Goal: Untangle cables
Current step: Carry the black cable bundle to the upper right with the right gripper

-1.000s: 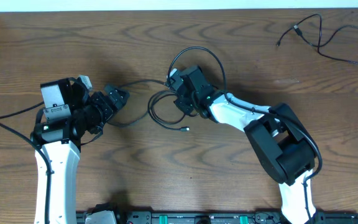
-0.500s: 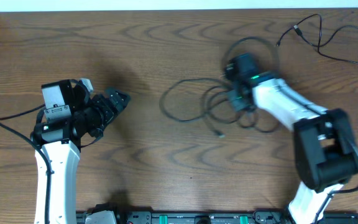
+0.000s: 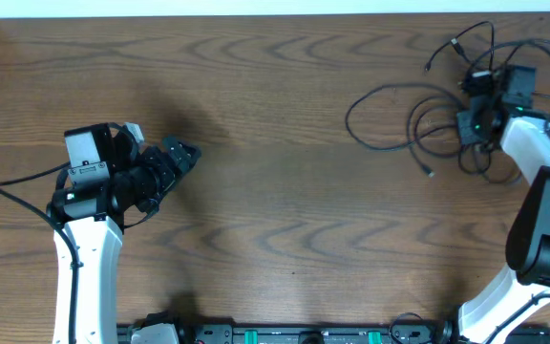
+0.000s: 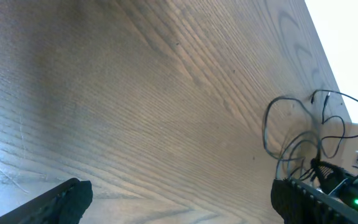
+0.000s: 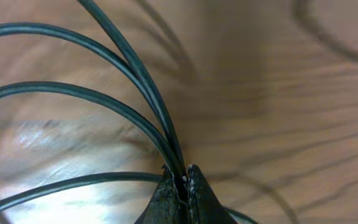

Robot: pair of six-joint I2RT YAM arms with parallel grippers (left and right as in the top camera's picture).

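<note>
Wood-grain counter (image 3: 275,115) – black cables (image 5: 135,67) sprawl in loose loops at its right side, several strands pinched between the tips of the right end effector (image 5: 182,185) – the left end effector (image 3: 181,153) hangs spread wide, well apart, gripping nothing

Overhead straight down; wrists low, oblique; cables (image 3: 418,119) shared.
</note>
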